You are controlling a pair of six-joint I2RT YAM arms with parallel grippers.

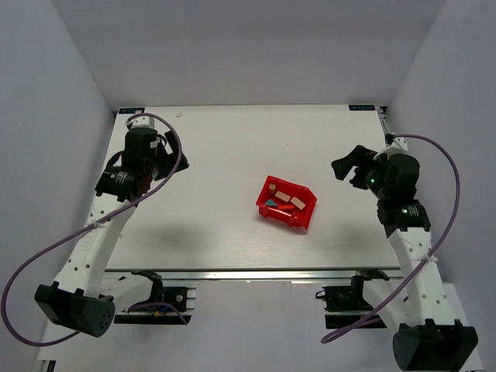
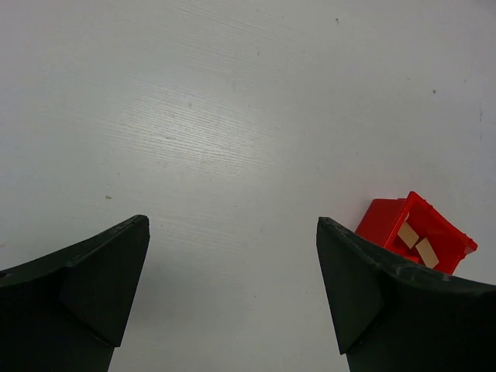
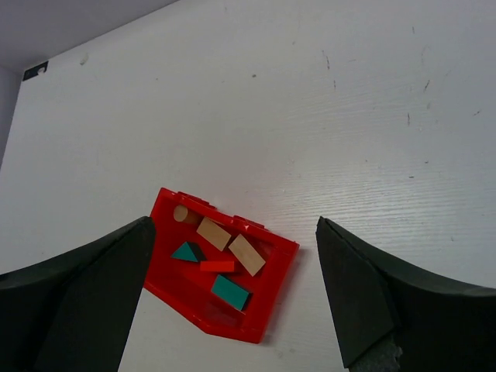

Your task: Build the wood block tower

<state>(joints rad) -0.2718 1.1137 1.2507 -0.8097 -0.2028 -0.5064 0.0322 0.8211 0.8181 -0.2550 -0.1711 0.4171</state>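
Tan blocks (image 3: 214,232), teal wedge (image 3: 187,252) and red block (image 3: 217,266) lie loose, walled inside red bin (image 3: 273,304) on white surface (image 1: 217,147). Left claw (image 2: 232,222), right claw (image 3: 233,221): both released, empty, well apart from bin.

At 4 o'clock, a finger (image 2: 368,298) of the left tool (image 2: 232,225) hides part of the red bin (image 2: 386,219).

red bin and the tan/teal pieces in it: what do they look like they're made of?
Red bin: looks like moulded plastic, with uniform saturated red and thin walls.
Tan blocks: likely bare wood, matte pale brown; the grain is too small to see.
Teal pieces: probably painted wood, with flat opaque colour and similar blocky shapes.
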